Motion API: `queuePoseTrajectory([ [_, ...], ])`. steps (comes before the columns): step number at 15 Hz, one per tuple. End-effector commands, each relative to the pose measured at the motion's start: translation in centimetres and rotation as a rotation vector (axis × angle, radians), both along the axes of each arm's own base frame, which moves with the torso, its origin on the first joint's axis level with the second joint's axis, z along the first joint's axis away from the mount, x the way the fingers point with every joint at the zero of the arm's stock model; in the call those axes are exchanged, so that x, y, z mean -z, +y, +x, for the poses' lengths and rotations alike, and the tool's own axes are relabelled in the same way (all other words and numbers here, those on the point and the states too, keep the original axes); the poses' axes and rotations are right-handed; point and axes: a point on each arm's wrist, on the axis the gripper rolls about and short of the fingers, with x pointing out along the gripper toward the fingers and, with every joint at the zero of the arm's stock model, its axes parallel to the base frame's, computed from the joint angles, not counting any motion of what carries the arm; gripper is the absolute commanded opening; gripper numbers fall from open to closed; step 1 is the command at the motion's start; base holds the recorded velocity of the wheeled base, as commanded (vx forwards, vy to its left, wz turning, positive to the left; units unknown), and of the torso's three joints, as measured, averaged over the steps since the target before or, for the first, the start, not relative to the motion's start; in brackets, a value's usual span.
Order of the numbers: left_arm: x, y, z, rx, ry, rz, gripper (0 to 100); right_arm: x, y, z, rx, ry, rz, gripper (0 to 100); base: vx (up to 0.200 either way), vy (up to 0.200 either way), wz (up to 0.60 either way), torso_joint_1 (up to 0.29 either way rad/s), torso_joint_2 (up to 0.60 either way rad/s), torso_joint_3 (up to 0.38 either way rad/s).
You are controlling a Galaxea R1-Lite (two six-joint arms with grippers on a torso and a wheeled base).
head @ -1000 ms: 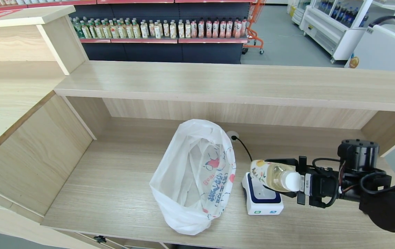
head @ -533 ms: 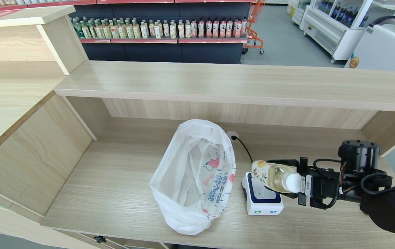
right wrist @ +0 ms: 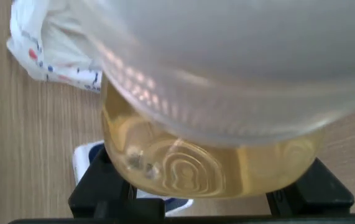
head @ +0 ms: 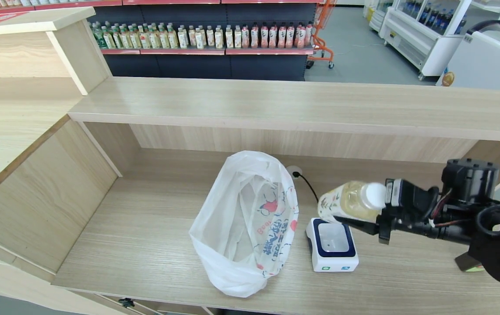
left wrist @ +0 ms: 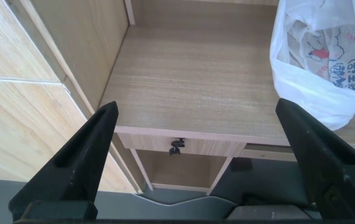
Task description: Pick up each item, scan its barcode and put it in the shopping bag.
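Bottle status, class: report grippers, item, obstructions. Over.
Right gripper shut on bottle, aloft by scanner. Left gripper open, empty. Shopping bag open alongside; nothing blocking.

Shop, supermarket sort: long shelf of bottled drinks (head: 206, 37), glass-door drink fridges (head: 425, 26), wooden checkout counter (head: 276, 105), barcode scanner (head: 332, 245).
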Motion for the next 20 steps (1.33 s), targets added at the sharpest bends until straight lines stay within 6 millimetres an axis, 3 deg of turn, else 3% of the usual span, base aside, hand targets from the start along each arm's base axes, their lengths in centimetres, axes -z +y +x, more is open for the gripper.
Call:
queuePoseTrajectory([
  [1,0.0,0.0,0.0,-0.001,0.001,0.0,100,-6.7,2.4,-1.1,0.089,0.025,0.227,0,0.0,0.0,0.0,0.0,0.0,0.0],
  [3,0.0,0.0,0.0,-0.001,0.001,0.0,100,-8.0,4.1,-1.6,0.129,0.23,0.391,0,0.0,0.0,0.0,0.0,0.0,0.0],
  [6,0.0,0.0,0.0,0.001,0.001,0.0,100,-7.3,6.1,-1.8,0.159,0.43,0.467,0,0.0,0.0,0.0,0.0,0.0,0.0],
  [18,0.0,0.0,0.0,-0.001,0.001,0.002,100,-2.1,9.1,1.0,0.189,0.681,0.455,0,0.0,0.0,0.0,0.0,0.0,0.0],
  [20,0.0,0.0,0.0,-0.001,0.001,0.002,100,-1.7,10.2,1.4,0.172,0.702,0.454,0,0.0,0.2,0.0,0.002,0.0,0.002],
])
